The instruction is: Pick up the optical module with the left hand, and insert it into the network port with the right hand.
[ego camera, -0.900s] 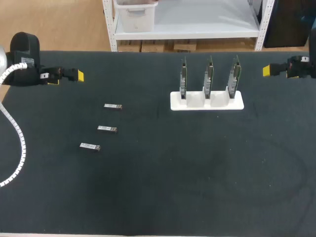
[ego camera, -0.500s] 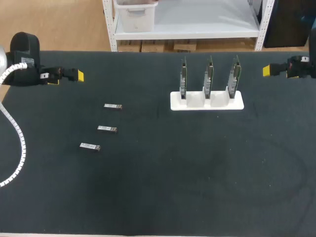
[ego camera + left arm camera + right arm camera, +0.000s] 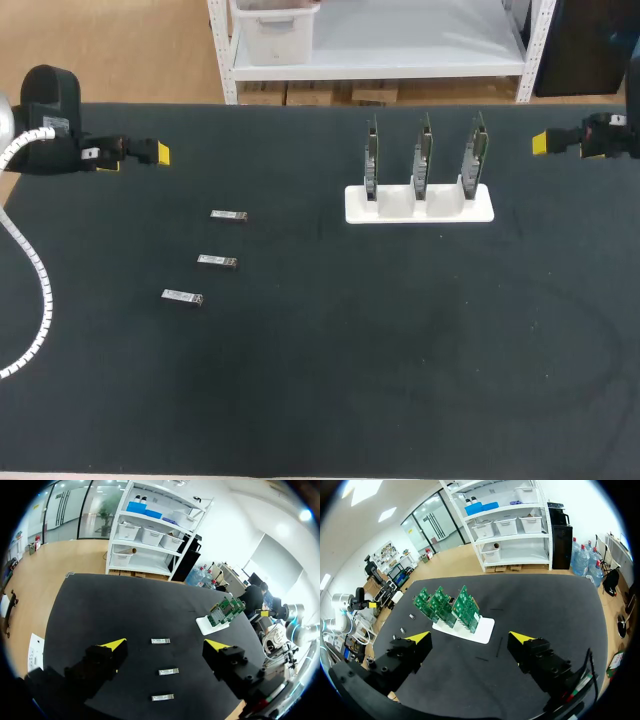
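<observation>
— On the left half of our surface point(image 3: 320, 380), what do we see?
— Three modules point(image 3: 217, 262) lying flat in a slanted row, well apart from our left tool point(image 3: 166, 645), which is spread wide and empty.
— And our right tool point(image 3: 469, 639)?
— Also wide and empty. Ahead of it is the white stand point(image 3: 440, 212) with three upright boards point(image 3: 423, 155).

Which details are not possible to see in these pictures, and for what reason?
Ports on the boards: edge-on in the head view, too small in the right wrist view.
Plug end of each optical module: too small in head and left wrist views.
The right arm: cut off by the head view's edge.
</observation>
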You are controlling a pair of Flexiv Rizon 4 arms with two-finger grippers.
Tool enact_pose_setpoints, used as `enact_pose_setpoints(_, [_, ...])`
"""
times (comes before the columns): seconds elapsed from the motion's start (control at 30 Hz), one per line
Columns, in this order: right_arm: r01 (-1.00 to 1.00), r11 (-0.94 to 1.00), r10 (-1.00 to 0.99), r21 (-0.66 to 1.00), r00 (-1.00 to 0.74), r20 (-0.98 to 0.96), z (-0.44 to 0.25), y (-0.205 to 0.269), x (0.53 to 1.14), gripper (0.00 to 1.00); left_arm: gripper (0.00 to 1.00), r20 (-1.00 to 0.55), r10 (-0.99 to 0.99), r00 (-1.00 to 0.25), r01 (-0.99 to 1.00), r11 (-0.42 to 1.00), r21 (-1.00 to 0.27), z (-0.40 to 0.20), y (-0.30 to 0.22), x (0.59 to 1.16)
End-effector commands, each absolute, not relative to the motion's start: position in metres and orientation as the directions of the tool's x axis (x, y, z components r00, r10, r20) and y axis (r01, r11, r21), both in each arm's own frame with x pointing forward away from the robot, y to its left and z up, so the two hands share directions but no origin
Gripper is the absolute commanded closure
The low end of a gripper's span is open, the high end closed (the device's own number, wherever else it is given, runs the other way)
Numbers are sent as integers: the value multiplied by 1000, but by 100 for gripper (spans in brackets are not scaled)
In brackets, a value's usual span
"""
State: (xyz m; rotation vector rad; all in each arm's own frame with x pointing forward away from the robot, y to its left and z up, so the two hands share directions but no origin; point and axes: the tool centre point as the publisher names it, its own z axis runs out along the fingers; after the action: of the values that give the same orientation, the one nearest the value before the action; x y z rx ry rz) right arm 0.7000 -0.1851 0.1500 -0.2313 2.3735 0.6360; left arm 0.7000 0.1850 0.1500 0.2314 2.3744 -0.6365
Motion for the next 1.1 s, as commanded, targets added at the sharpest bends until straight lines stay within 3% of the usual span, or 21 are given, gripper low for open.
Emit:
enact_pose_setpoints(0.03, [-321,866,0,383,-766,-643,150,-185,700,0,0,-642,0,-767,321,866,-383,150,185,700])
enact_pose_setpoints(0.4, [-321,866,0,383,-766,-643,150,-185,700,0,0,-639,37,-769,339,871,-357,150,187,705])
enact_pose_setpoints(0.67, [-321,866,0,383,-766,-643,150,-185,700,0,0,-740,335,-583,572,816,-81,152,187,733])
enact_pose_setpoints(0.83, [-321,866,0,383,-766,-643,150,-185,700,0,0,-693,609,-384,761,635,136,145,183,754])
enact_pose_setpoints(1.1, [-321,866,0,383,-766,-643,150,-185,700,0,0,-556,820,-137,902,335,273,145,166,777])
